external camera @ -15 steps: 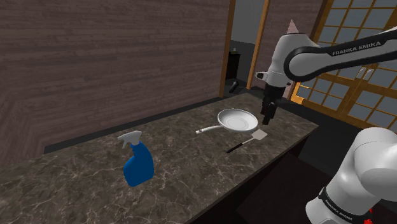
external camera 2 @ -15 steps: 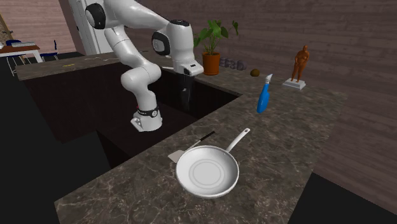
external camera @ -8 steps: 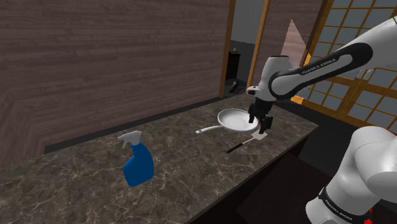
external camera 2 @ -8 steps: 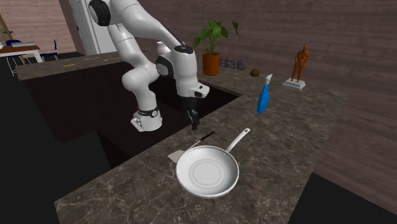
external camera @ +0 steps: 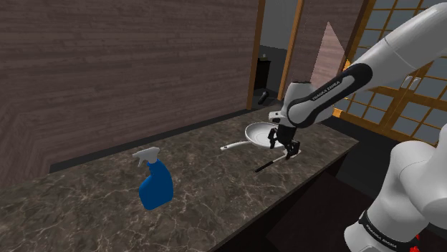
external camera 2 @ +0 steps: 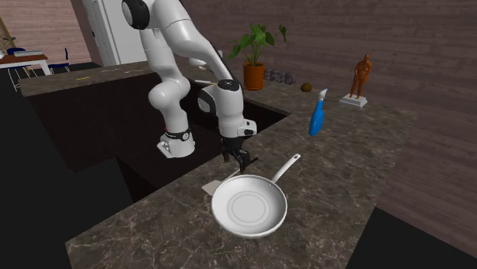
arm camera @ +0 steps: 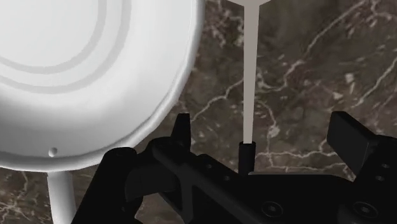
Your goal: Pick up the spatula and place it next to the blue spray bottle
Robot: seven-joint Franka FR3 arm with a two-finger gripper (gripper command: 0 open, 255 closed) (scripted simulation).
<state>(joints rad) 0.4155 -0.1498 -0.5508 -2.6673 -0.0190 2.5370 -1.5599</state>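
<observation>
The spatula (external camera: 266, 166) lies flat on the dark marble counter (external camera: 215, 197) beside a white frying pan (external camera: 259, 133), its black handle pointing toward the spray bottle. In the second exterior view its pale blade (external camera 2: 208, 188) shows next to the pan (external camera 2: 249, 205). My gripper (external camera: 286, 147) hangs low over it, open. In the wrist view the fingers (arm camera: 182, 130) stand apart on either side of the spatula (arm camera: 249, 76), where its pale shaft meets the black handle, without touching it. The blue spray bottle (external camera: 154, 183) stands upright far along the counter (external camera 2: 316, 118).
The pan's rim (arm camera: 83, 70) lies close beside one finger, and its long handle (external camera 2: 285, 168) points toward the bottle. A potted plant (external camera 2: 253, 59), a brown figurine (external camera 2: 361, 77) and small dark items (external camera 2: 281, 78) stand at the counter's back. The counter edge (external camera: 315, 175) runs just beyond the spatula.
The arm has swung down and toward the shoulder view's left, bringing the gripper down low over the spatula. The spatula, pan and bottle have stayed put.
</observation>
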